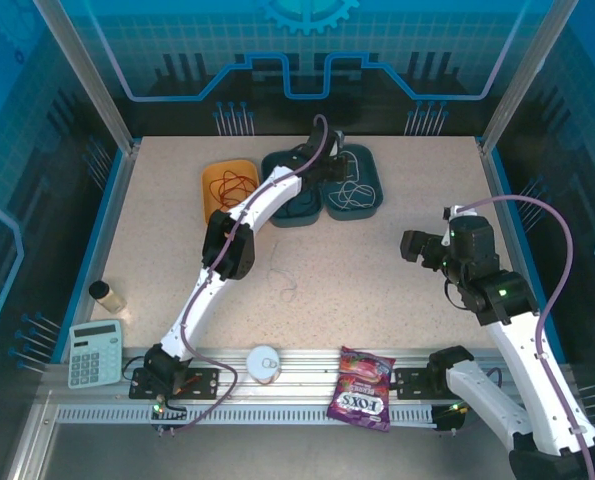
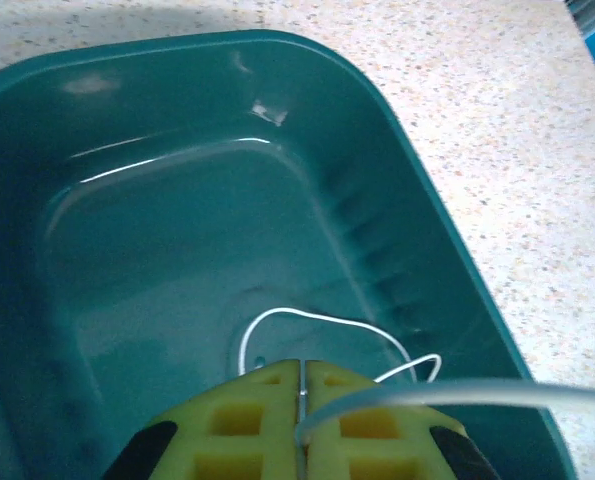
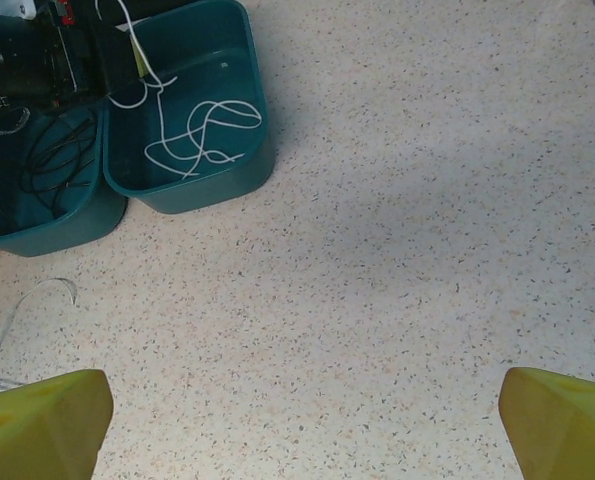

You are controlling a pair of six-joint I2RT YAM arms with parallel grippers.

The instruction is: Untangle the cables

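With the left gripper (image 2: 302,378) fingers together, clamped on the white cable (image 2: 317,320) in the teal tray (image 2: 427,200) at 12 o'clock on the table (image 1: 377,270), the right gripper (image 3: 307,410) stands fingers apart at 3 o'clock, and the bag (image 1: 362,398) marked "FOX'S" lies at 6 o'clock.

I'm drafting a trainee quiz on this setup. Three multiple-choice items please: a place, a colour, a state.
1. The left end effector is over: A the calculator, B a teal tray, C the sweets bag.
2. The cable in the orange tray is: A red, B blue, C green.
3. The right end effector is: A open, B shut on a cable, C shut on a bag.
Answers: B, teal walls surround it and its white cable; A, red loops show; A, its fingers stand wide apart.
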